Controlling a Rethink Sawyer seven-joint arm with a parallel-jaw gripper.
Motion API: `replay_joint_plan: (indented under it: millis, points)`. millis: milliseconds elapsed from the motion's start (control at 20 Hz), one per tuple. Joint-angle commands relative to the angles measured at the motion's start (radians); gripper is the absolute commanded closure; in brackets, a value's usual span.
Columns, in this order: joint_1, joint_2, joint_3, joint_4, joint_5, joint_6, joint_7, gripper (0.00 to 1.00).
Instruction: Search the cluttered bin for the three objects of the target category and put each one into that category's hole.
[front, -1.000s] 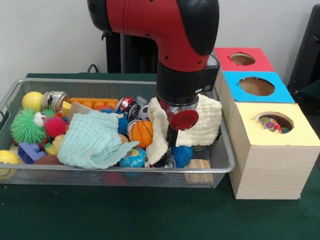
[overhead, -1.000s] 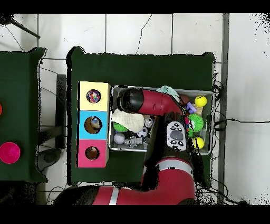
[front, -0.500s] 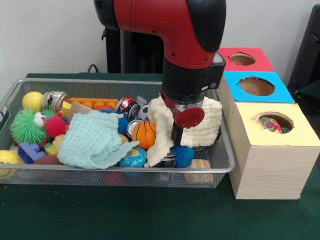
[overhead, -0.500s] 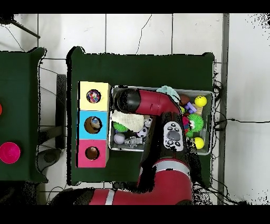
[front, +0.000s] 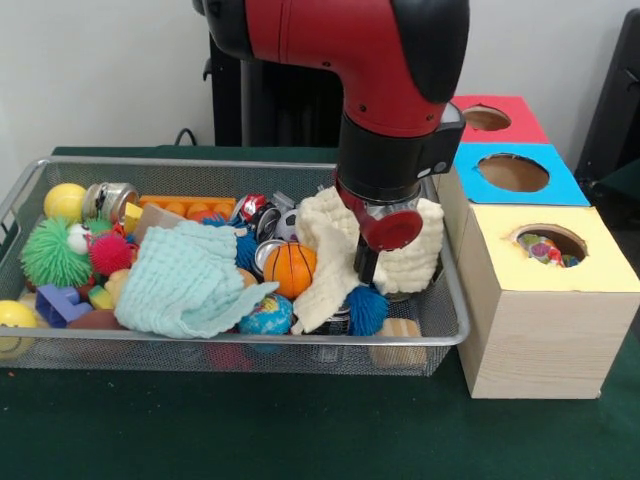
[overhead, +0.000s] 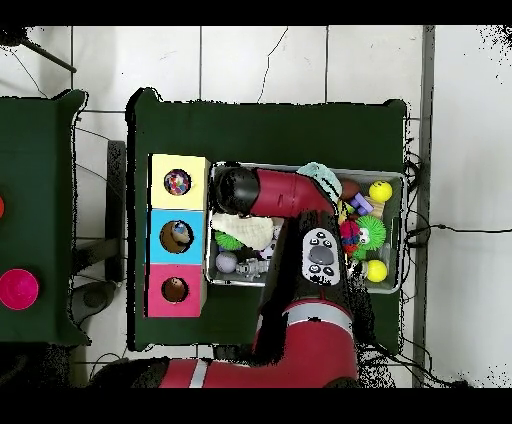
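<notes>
The arm's gripper (front: 368, 262) hangs low at the bin's (front: 455, 322) right end, pressed into a cream cloth (front: 335, 245) that drapes round it; whether its jaws are apart or clamped on the cloth, I cannot tell. The yellow box's hole (front: 551, 243) already shows some small colourful things inside. Balls and toys crowd the bin, so sorting looks unfinished.
</notes>
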Motion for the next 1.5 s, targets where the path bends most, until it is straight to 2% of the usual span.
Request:
replay_joint_plan:
  millis: [50,150,250,650,900,1150,1300,1500]
  points:
    - [-0.024,-0.004,0.041,-0.032,-0.028,0.133,-0.079,1.00]
    - [-0.038,0.013,0.052,-0.021,-0.032,0.098,-0.088,1.00]
    - [-0.040,0.000,0.048,-0.004,-0.040,0.093,-0.095,1.00]
    - [-0.083,-0.143,0.061,-0.016,-0.023,0.290,-0.173,1.00]
    - [-0.073,-0.203,0.030,-0.157,-0.072,0.473,-0.200,1.00]
    - [-0.097,-0.225,0.065,-0.227,-0.075,0.506,-0.209,1.00]
    - [-0.089,-0.250,0.065,-0.307,-0.076,0.641,-0.183,1.00]
    - [-0.093,-0.274,0.076,-0.405,-0.075,0.759,-0.185,1.00]
